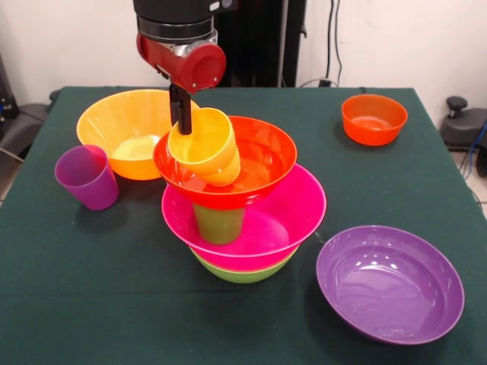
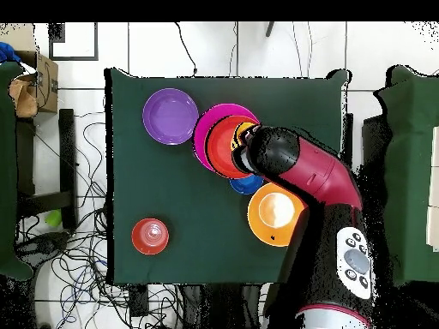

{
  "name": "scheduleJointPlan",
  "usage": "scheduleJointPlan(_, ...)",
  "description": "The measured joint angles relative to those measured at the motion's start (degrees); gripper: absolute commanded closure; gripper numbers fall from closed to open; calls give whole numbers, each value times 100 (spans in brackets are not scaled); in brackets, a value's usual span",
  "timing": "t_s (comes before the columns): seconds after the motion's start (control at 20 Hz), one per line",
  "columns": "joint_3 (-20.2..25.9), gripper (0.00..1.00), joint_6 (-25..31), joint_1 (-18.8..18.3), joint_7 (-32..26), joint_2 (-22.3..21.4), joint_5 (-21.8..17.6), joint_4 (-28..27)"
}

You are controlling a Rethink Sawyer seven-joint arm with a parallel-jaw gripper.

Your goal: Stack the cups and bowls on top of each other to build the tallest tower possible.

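The worktop (image 1: 91,304) carries the tower (image 1: 240,198) at centre frame in the front view. From the bottom up it consists of a lime green bowl (image 1: 243,271), a pink bowl (image 1: 281,220), a green cup (image 1: 219,223) standing in the pink bowl, and a red-orange bowl (image 1: 262,156) resting on that cup. A yellow cup (image 1: 205,144) lies tilted inside the red-orange bowl, mouth toward the upper left of the frame.

Step in hand, as judged: seating the yellow cup as the top element.

1. Bring the cup upright before release. Tilted against the bowl wall, it adds little height and may roll.
2. Lower it to the bowl's centre. The red-orange bowl rests on one narrow cup, so an off-centre load could tip it.
3. Withdraw straight up, clear of the cup rim.

The gripper (image 1: 183,114) hangs from the red wrist at upper centre. One dark finger shows at the cup's upper-left rim, touching it. The second finger is hidden, probably inside the cup. The fingers appear clamped on the cup wall, since the cup holds a tilt it would not keep alone.

Unstacked items: a large orange bowl (image 1: 122,129) at upper left, a purple bowl (image 1: 389,283) at lower right, a small red-orange bowl (image 1: 374,119) at upper right, and a purple cup (image 1: 87,176) at left. A small blue bowl (image 2: 246,183) shows only in the overhead view, beside the tower.
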Motion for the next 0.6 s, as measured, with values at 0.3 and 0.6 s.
scheduleJointPlan(0.3, -108, 100, 0, 74, 0, 0, -9, -1)
scheduleJointPlan(0.6, -422, 100, 0, 380, 0, 38, -22, -76)
